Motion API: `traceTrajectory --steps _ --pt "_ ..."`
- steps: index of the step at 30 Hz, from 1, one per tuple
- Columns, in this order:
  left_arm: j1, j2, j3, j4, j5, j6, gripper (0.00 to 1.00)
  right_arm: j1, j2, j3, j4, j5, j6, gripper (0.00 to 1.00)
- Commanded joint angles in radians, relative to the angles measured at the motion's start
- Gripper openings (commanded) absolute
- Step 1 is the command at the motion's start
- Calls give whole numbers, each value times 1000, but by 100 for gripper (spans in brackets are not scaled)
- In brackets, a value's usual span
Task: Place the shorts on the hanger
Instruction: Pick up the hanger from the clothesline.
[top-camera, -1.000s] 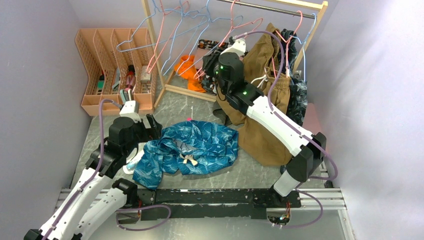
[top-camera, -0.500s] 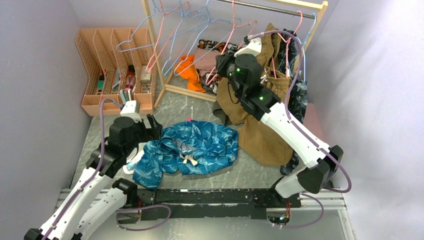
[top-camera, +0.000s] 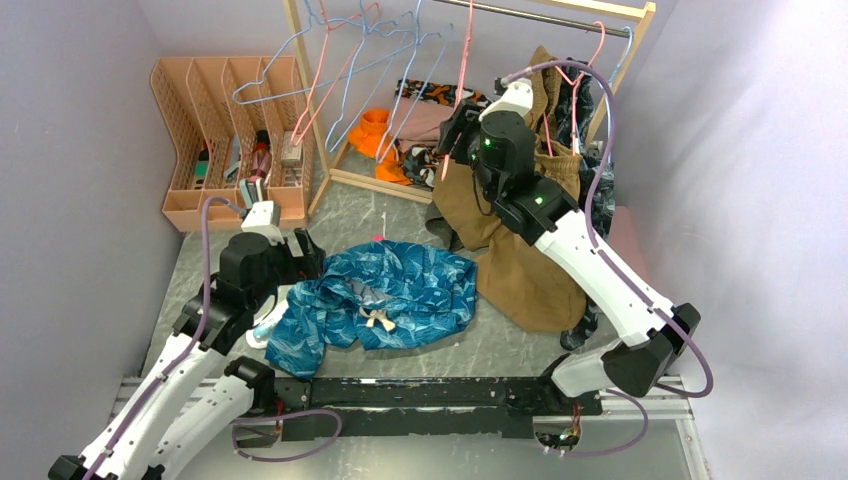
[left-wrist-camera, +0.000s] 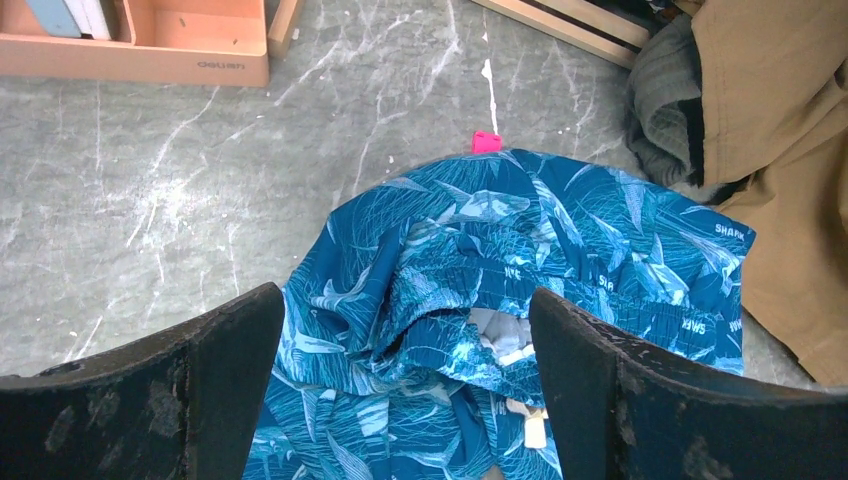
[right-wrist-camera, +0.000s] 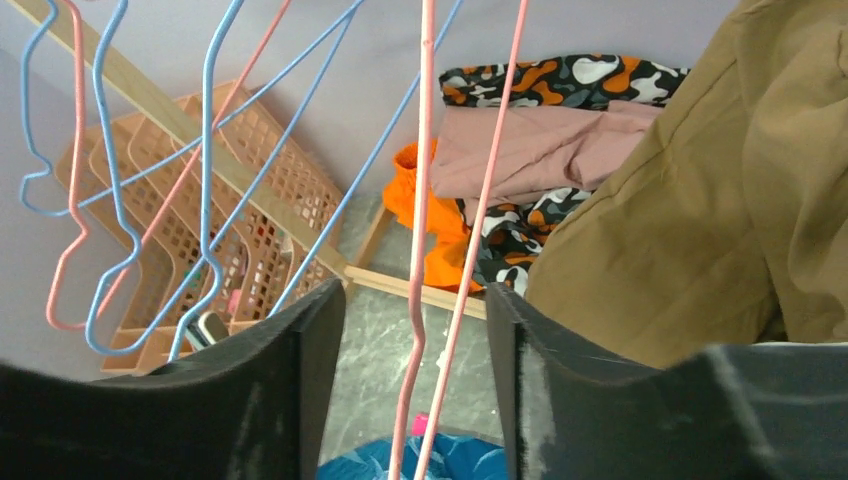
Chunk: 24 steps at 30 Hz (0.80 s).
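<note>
On the grey marbled table (top-camera: 400, 215), just ahead of the arm bases, lying crumpled and spread out: the shorts (top-camera: 410, 285), waistband bunching open, cream drawstring (top-camera: 378, 320) showing at the near side, small pink tag (left-wrist-camera: 486, 141) peeking out at the far edge. Hovering over their left end, the left gripper (left-wrist-camera: 405, 300), fingers standing wide apart and gripping nothing; not touching the fabric.

Farther back and well apart from the shorts, hanging from the rail (top-camera: 540, 17) of the wooden rack (top-camera: 303, 80): the hanger (right-wrist-camera: 427, 100), its two thin pink wires running down between the fingers of the right gripper (right-wrist-camera: 415, 300). Those fingers standing apart, straddling the wires without pinching them.

Hanging to the left on the same rail, several blue hangers (right-wrist-camera: 206, 150) and another pink one. Hanging at the right end of the rack and reaching down to the table just beside the shorts, a pair of tan shorts (top-camera: 520, 270). Lying at the foot of the rack, an orange cloth (right-wrist-camera: 440, 255) and a dusty-pink cloth (right-wrist-camera: 520, 150). Standing at the far left of the table, a peach file organizer (top-camera: 215, 110).
</note>
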Motion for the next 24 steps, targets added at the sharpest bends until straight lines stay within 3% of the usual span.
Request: traceTrajectory --steps 1,8,14,24 --pt "8 -13 -4 30 9 4 96 -6 0 63 -62 -31 -48 62" --pt "8 -1 1 25 6 4 96 -7 87 169 -71 7 -83 65" --pt "8 -5 0 23 2 4 96 -30 166 226 -87 75 -111 56" --pt "9 -7 -3 23 3 3 96 -80 157 190 -55 53 -129 21"
